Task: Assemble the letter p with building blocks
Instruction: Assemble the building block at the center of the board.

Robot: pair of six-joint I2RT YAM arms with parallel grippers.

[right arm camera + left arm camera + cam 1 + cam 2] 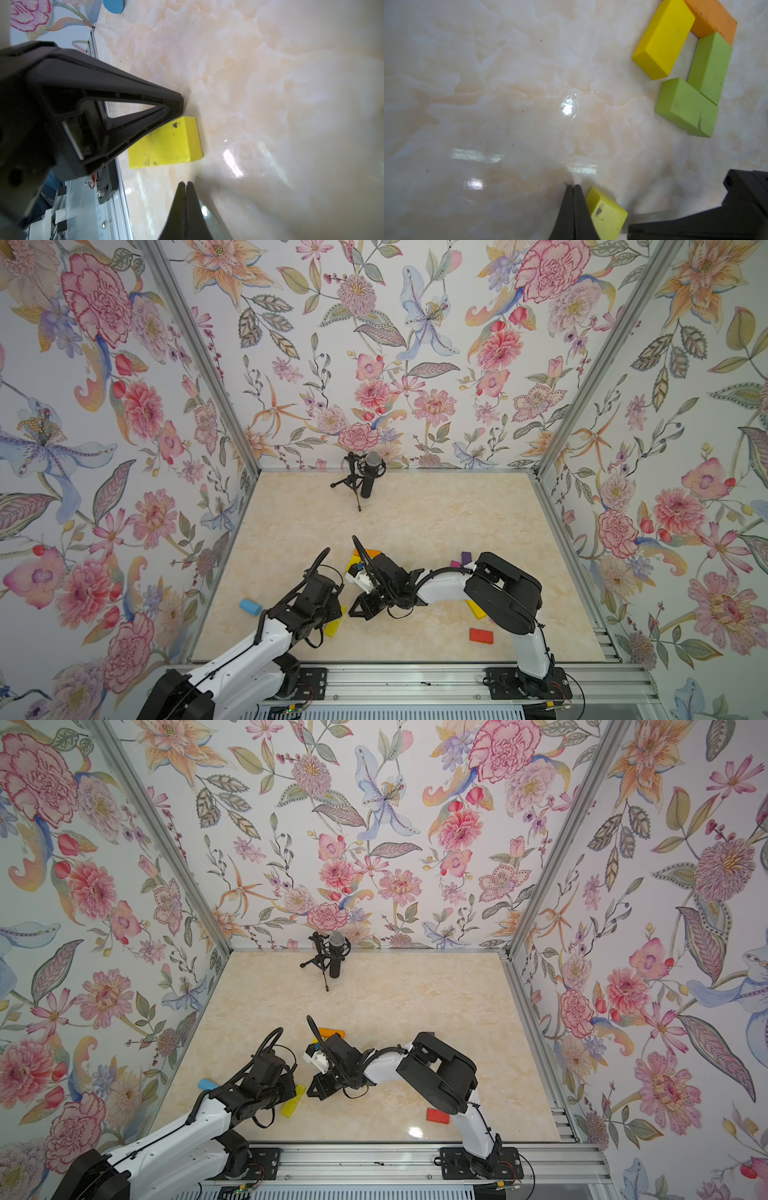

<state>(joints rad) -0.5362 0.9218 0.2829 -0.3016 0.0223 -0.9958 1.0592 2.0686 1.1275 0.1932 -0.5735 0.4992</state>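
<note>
In the left wrist view my left gripper (573,186) is shut and empty, its tips on the table right beside a yellow block (605,214). The right wrist view shows that same yellow block (166,143) lying between the left gripper's black fingers (124,104) and my right gripper (185,184), which is also shut on nothing. Farther off, a yellow block (662,39), an orange block (712,18) and two lime green blocks (710,66) (687,108) lie joined in a loop. In both top views the two grippers meet near the table's front middle.
A red block (481,635), a yellow bar (476,610), a purple block (465,558) and a magenta block (455,563) lie around the right arm. A blue cylinder (250,606) lies front left. A microphone on a tripod (368,479) stands at the back.
</note>
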